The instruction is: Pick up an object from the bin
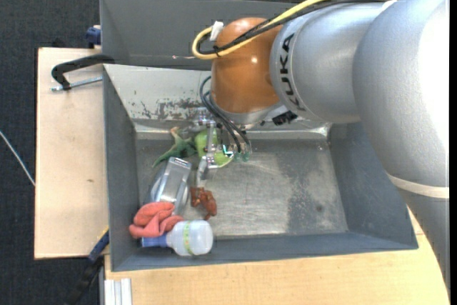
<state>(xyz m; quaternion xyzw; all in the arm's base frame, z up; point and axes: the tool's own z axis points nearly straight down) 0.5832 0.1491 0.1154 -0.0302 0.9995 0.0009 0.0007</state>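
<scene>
- A grey metal bin (pixel 300 211) stands on a pale wooden desk (pixel 68 153) over dark flooring.
- A green toy with thin limbs (pixel 183 148) lies near the bin's back wall, left of centre. It looks the likeliest pick.
- Its long axis slants from lower left up to the right, ending just beside the fingers (pixel 205 163), so it lies to their left in the view.
- I cannot tell whether the fingers are released or clenched.
- A lime-green piece (pixel 224 158) sits right under the wrist.
- Nearer the front left corner lie one clear plastic pack (pixel 168 183), one small brown figure (pixel 206 203), one red cloth (pixel 152 219) and one pale bottle (pixel 191 237).
- The single arm (pixel 343 61) reaches in from the right.
</scene>
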